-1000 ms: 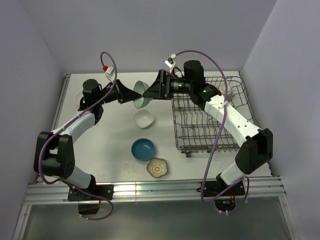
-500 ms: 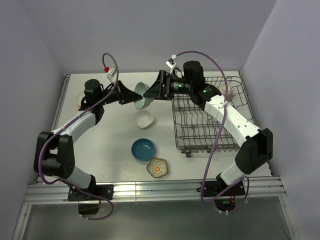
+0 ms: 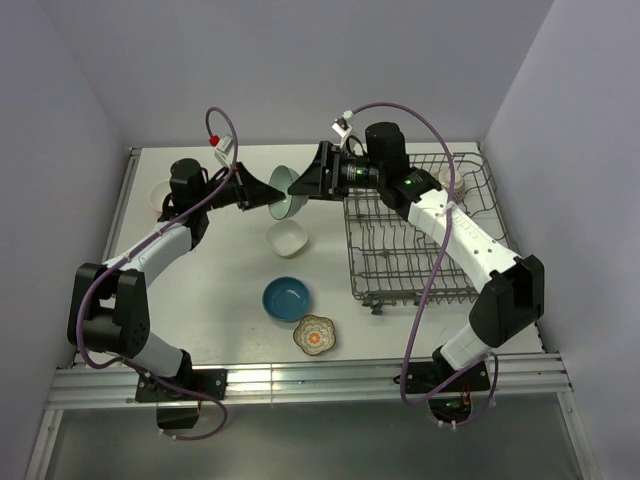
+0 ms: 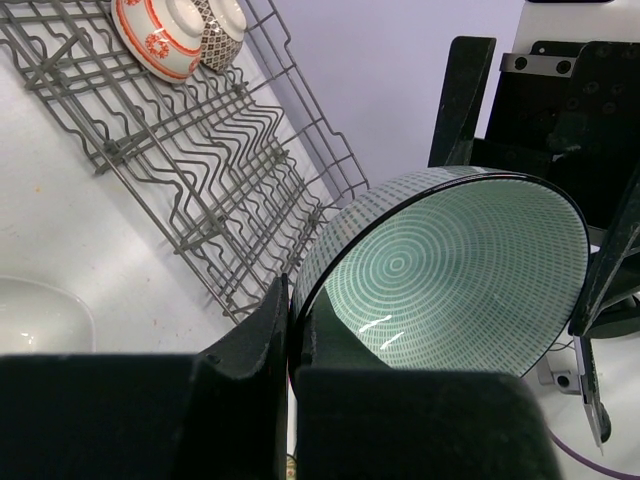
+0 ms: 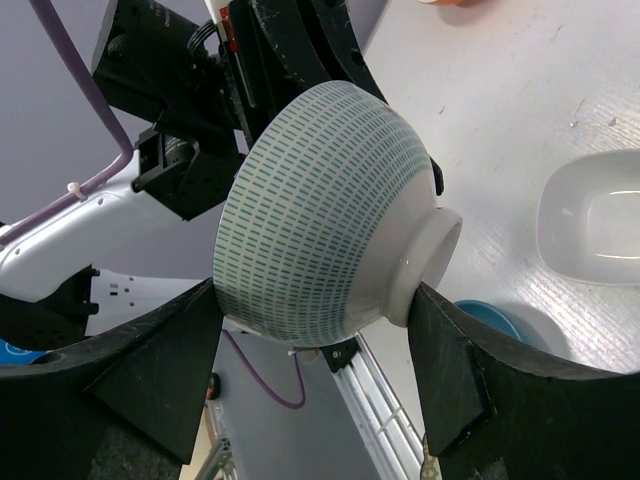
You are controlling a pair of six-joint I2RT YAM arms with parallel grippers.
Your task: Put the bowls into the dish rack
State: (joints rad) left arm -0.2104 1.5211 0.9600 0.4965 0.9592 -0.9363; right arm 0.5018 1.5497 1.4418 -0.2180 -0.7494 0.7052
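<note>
Our left gripper (image 4: 290, 310) clamped on the pale teal bowl (image 4: 450, 270) rim, beside the dish rack (image 3: 352, 262), our right gripper (image 5: 315, 290) straddling it, we cannot tell whether gripping

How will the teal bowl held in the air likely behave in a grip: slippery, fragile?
The teal bowl looks glazed and shiny, so probably stiff but slippery. The left gripper pinches only its thin rim, so it may pivot. It seems ceramic, so a drop would likely chip it.

Dish rack (image 3: 415, 240) right on table (image 3: 210, 280); bowls (image 3: 287, 299) left of it.
</note>
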